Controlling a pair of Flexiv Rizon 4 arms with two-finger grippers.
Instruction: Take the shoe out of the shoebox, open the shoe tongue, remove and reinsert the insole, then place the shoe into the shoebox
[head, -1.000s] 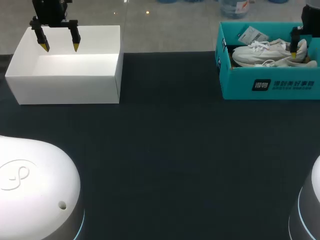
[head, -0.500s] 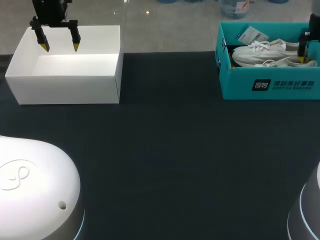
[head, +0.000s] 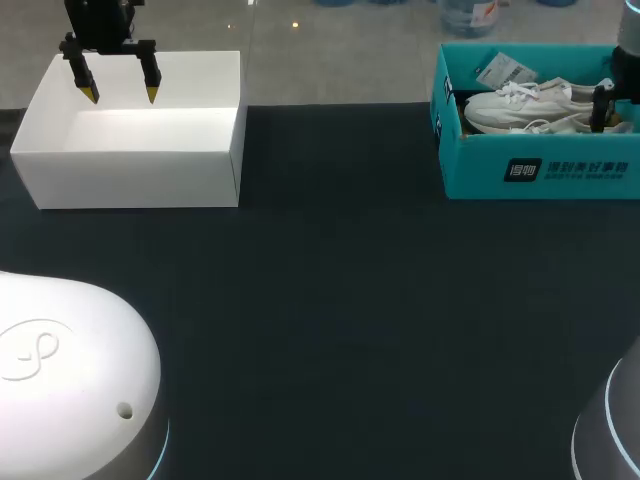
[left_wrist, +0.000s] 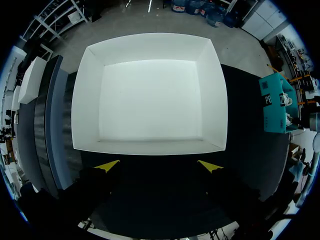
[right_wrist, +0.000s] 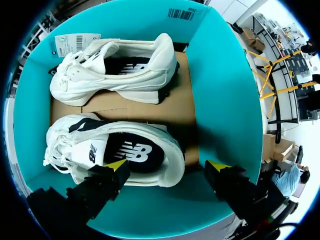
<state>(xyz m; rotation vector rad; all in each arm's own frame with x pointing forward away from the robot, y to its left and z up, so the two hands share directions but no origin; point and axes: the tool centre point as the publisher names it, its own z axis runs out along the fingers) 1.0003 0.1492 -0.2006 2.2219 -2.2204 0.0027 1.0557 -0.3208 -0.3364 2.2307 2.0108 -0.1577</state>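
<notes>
Right gripper (right_wrist: 167, 164) is dropping lower into the teal shoebox (head: 540, 172), over the heel of the near white sneaker (right_wrist: 125, 155).

It is sliding slightly right as it goes down, jaws spread and holding nothing: one tip over the dark insole, the other outside the heel collar. Both sneakers are lying in the shoebox at the bench's (head: 350, 300) far right, so a heel grasp is likely coming. Left gripper (head: 120, 95) is staying open and unmoved above the white box (head: 130, 178).

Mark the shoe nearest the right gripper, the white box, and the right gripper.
near shoe (right_wrist: 125, 150): right wrist view, on its dark insole.
white box (head: 130, 180): head view, on its front wall.
right gripper (right_wrist: 167, 165): right wrist view, midway between its yellow tips.
</notes>
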